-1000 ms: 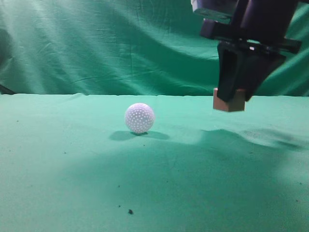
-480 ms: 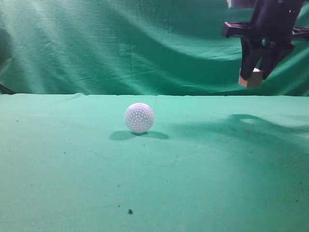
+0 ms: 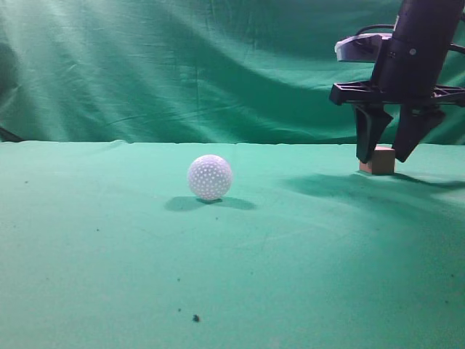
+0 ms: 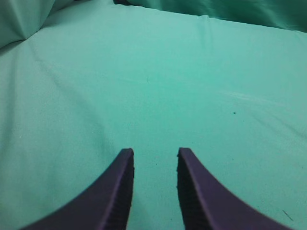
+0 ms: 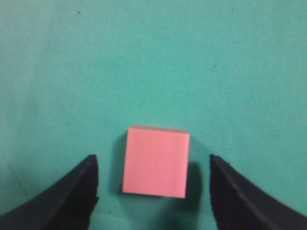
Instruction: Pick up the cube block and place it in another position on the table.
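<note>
The cube block [image 3: 379,160] rests on the green table [image 3: 290,254] at the far right, near the backdrop. In the right wrist view its pinkish top face [image 5: 156,161] lies between the fingers with a gap on each side. My right gripper [image 3: 386,154] [image 5: 153,165] is open and straddles the cube from above without touching it. My left gripper [image 4: 154,158] is open and empty over bare green cloth; it does not show in the exterior view.
A white dimpled ball [image 3: 210,177] sits on the cloth left of centre, well apart from the cube. The green draped backdrop [image 3: 182,65] rises behind the table. A few dark specks [image 3: 196,318] lie near the front.
My right gripper carried the cube to the right and back, lowered it onto the table and opened, letting it go. The ball has not moved.
</note>
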